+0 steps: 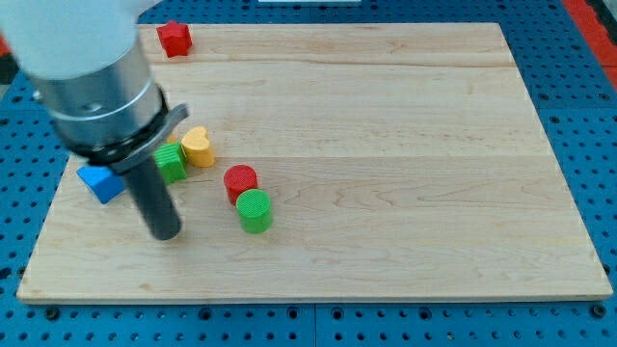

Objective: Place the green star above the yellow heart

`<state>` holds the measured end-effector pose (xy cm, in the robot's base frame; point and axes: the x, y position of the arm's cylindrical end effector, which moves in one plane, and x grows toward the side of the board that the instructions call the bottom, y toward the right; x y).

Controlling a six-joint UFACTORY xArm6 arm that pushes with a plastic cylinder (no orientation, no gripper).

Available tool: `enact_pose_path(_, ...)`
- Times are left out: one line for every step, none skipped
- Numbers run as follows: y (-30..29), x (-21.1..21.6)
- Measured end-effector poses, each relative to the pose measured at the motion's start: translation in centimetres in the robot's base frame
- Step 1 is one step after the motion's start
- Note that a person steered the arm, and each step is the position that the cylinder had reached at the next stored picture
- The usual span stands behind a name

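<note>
The green star [173, 162] lies at the board's left, partly hidden behind my rod. The yellow heart [198, 146] touches it on its upper right. My tip [167, 234] rests on the board just below the green star, towards the view's bottom, a short gap from it. The rod and the arm's grey body cover the star's left side.
A blue block [99, 181] lies left of the rod near the board's left edge. A red cylinder [240, 181] and a green cylinder [254, 210] touch each other right of my tip. A red star-like block [174, 39] sits at the top left.
</note>
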<state>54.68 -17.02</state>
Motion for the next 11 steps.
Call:
enact_pose_path(-0.3, -3.1)
enact_pose_path(0.9, -7.6)
enact_pose_path(0.0, -10.5)
enact_pose_path(0.1, -9.4)
enact_pose_path(-3.5, -7.4)
enact_pose_path(-3.8, -11.0)
enact_pose_path(-3.1, -13.2)
enact_pose_path(1.3, -13.5)
enact_pose_path(4.9, -13.5)
enact_pose_path(7.3, -16.2)
enact_pose_path(4.5, -20.5)
